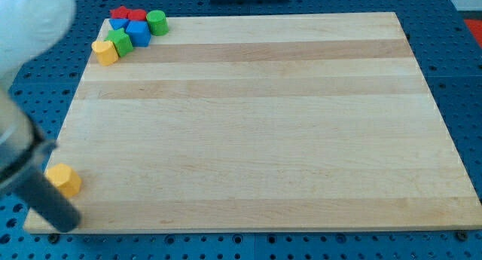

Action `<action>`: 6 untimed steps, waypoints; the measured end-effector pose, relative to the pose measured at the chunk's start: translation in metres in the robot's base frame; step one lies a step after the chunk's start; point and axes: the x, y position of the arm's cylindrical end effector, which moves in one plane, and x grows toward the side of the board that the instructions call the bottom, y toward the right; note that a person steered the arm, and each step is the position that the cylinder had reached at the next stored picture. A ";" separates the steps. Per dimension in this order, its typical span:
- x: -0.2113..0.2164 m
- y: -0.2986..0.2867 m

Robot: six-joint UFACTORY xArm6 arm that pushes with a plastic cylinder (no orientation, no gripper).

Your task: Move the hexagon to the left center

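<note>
The yellow hexagon (63, 179) lies near the wooden board's lower left corner. My tip (68, 222) is the lower end of a dark rod that slants down from the view's left edge. It sits just below the hexagon, close to the board's bottom edge. The rod passes close along the hexagon's left side; I cannot tell whether they touch.
A cluster of blocks sits at the board's (263, 124) top left corner: two red blocks (129, 15), a blue block (138, 32) with another blue one (118, 23) behind, a green cylinder (157, 22), a green block (119, 41) and a yellow block (105, 52). The blurred white arm body (30, 22) fills the view's top left.
</note>
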 end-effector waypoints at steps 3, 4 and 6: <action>-0.042 0.000; -0.058 0.022; -0.103 0.032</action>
